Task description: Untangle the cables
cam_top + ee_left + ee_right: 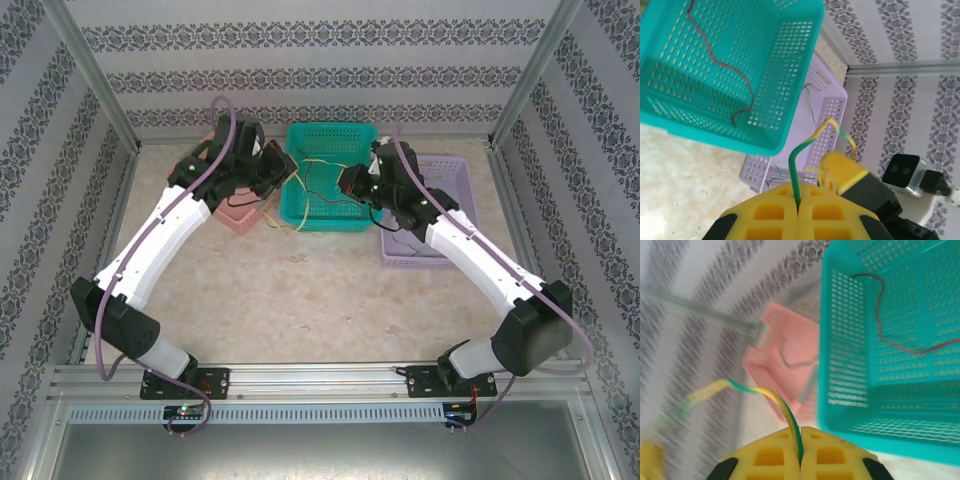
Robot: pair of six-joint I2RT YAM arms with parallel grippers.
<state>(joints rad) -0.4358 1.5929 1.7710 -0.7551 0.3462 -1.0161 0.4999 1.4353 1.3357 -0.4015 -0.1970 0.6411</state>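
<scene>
A yellow-and-green cable (315,162) spans the gap between both grippers above the teal basket (345,222). My left gripper (799,202) is shut on its green end (801,152), and the right gripper's yellow finger (842,172) sits close beside it. My right gripper (801,454) is shut on the other end of the same cable (779,404). A thin red cable (715,57) lies loose on the teal basket's floor (880,325). In the top view the left gripper (283,165) is at the basket's left rim and the right gripper (352,186) at its right rim.
A pink basket (785,327) left of the teal one holds a grey wire (790,362). A purple basket (832,97) on the right holds thin wires (810,102). A yellow strand (285,225) hangs by the teal basket's front left corner. Patterned walls enclose the table.
</scene>
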